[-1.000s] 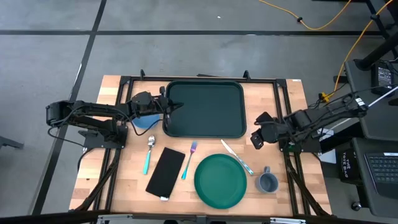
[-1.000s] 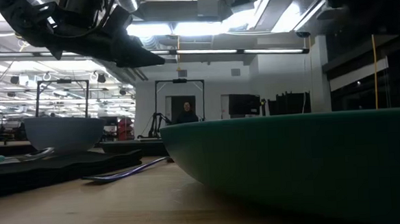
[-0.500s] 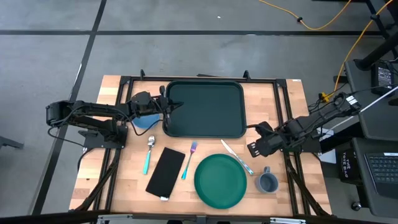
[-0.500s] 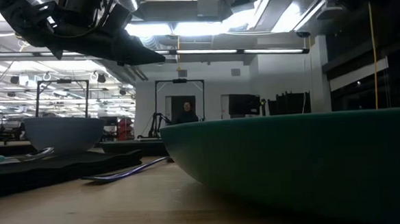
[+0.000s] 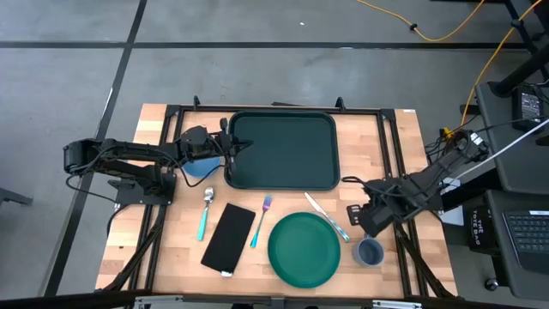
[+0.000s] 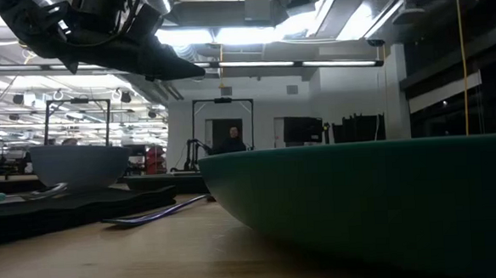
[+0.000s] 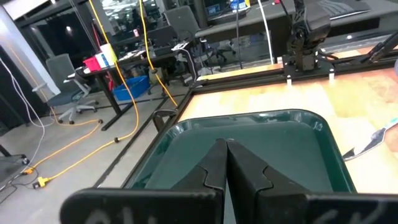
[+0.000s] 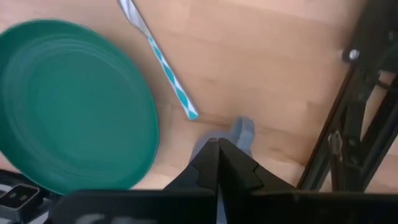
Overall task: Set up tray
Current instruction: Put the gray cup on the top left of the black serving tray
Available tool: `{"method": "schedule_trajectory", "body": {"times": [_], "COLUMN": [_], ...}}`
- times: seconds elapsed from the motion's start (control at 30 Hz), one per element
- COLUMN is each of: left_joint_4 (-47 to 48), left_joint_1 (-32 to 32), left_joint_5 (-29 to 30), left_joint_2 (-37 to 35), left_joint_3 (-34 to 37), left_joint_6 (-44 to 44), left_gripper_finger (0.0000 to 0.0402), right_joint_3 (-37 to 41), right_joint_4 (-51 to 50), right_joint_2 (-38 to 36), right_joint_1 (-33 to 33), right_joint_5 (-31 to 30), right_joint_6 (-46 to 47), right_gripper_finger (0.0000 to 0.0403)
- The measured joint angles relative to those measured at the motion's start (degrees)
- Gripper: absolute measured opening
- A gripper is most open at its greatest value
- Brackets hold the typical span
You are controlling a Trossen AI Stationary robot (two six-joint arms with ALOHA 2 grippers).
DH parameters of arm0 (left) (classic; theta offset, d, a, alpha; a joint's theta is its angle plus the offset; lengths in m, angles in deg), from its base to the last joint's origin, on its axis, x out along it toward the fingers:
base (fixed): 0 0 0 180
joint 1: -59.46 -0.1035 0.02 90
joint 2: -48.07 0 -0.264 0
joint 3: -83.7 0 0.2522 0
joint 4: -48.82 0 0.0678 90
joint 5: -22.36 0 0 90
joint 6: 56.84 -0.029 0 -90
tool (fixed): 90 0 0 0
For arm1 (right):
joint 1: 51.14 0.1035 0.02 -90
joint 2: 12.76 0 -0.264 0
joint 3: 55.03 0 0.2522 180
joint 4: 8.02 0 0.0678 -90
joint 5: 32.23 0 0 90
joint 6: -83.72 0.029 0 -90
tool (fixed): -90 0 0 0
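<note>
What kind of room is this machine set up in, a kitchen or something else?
Probably a robotics lab or workshop, not a kitchen. Beyond the wooden table there are office chairs, yellow cables trailing over a bare grey floor, and a laptop beside the rig.

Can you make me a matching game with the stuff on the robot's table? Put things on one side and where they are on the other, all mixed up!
Things:
1. tray
2. plate
3. mug
4. fork

Places:
A. under the right end effector
B. between the black rectangle and the plate
C. far side of the table, at the left end effector
D. near edge, just below the tray

Pairs: 1-C, 2-D, 3-A, 4-B
</note>
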State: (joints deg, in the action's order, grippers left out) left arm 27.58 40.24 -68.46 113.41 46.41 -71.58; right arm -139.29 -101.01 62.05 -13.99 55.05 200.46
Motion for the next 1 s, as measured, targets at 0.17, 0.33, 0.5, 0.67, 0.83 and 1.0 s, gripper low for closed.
{"method": "schedule_trajectory", "body": {"times": [0.17,0.33,0.5,0.67,0.83,1.0], "left_joint_4": [-0.5,-1.2,-1.2,-1.5,-3.8,-4.9], "left_joint_1": [0.0,0.0,0.0,0.0,0.0,0.0], "left_joint_5": [0.0,0.0,0.0,0.2,2.9,3.3], "left_joint_2": [0.0,0.0,0.0,0.0,0.0,0.0], "left_joint_3": [0.0,0.0,0.0,0.0,0.0,0.0], "left_joint_6": [0.0,0.0,-3.5,-4.5,-6.0,-6.0], "left_gripper_finger": [0.0004,0.0004,0.0004,0.0004,0.0004,0.0004], "right_joint_3": [0.0,0.0,0.0,0.0,0.0,0.0], "right_joint_4": [0.0,0.0,0.5,1.8,1.7,1.4], "right_joint_2": [0.0,0.0,0.0,0.0,0.0,0.0], "right_joint_1": [1.0,1.0,1.0,1.0,1.0,1.5], "right_joint_5": [0.5,0.5,1.3,1.3,1.3,1.3], "right_joint_6": [1.4,1.1,1.5,1.3,1.3,1.6], "right_gripper_finger": [0.0009,0.0009,0.0009,0.0009,0.0010,0.0023]}}
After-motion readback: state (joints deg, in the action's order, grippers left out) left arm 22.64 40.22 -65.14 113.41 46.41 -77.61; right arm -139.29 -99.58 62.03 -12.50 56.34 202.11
